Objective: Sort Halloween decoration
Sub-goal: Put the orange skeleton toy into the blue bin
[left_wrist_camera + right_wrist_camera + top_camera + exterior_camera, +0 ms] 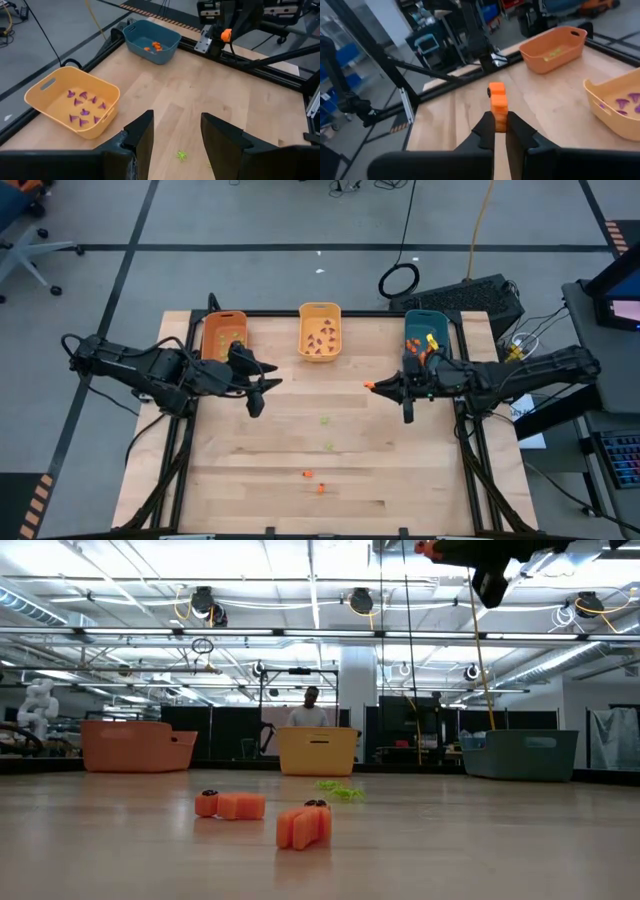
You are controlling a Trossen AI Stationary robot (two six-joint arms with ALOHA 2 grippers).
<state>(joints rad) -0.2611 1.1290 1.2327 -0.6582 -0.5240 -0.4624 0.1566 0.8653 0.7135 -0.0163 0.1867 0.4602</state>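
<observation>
Clamped in the right gripper [498, 131], a small orange block trinket [497, 105] rides high toward the teal plastic bin [427, 332], while the left gripper [176, 134] waits empty, fingers apart

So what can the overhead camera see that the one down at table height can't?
Only the high view shows the contents of the bins: purple trinkets in the yellow bin, orange ones in the teal bin, plus the left gripper, open and empty.

Only the low view shows a person in the room behind.

Both show the three bins, two orange trinkets and green ones loose on the table, and the right gripper shut on an orange trinket.
</observation>
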